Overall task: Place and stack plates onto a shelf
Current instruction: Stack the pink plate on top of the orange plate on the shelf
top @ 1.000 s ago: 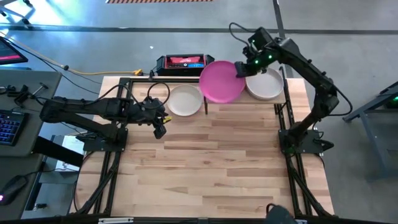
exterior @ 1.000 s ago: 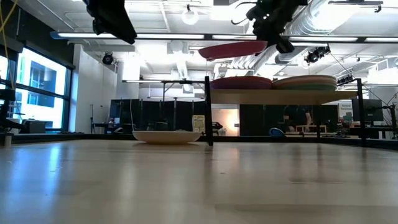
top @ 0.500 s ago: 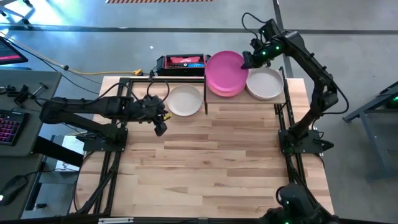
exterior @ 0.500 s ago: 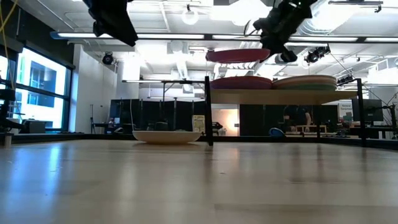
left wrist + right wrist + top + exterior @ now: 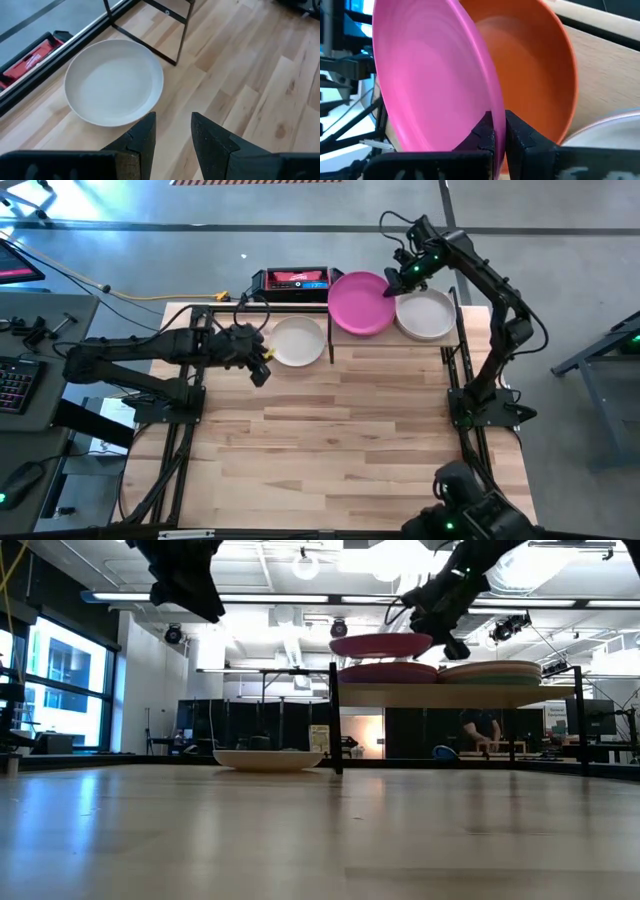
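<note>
The right tool [image 5: 393, 283] reaches over the back of the desk [image 5: 350, 440], its fingers [image 5: 490, 132] pinched together on the rim of the magenta plate [image 5: 360, 303]; that plate hangs just above the shelf [image 5: 460, 692], over its left half, and in the low view it sits roughly level with a clear gap above the pile under it; the right wrist view shows a coral red plate [image 5: 535, 75] directly beneath the magenta one, close but apart; on the right half of the shelf a second pile is topped by a white plate [image 5: 426, 315], and from the side that pile shows several pale rims whose colours I cannot separate; the left tool [image 5: 258, 368] hovers above the desk near its back left part, fingers [image 5: 142, 137] apart and gripping nothing, pointing toward a cream plate [image 5: 296, 341] that lies flat on the desk just left of the shelf's black post [image 5: 181, 37]; a red and black case [image 5: 291, 280] lies beyond the desk's back edge; in the low view a person [image 5: 483, 735] shows far off in the room behind the shelf.
</note>
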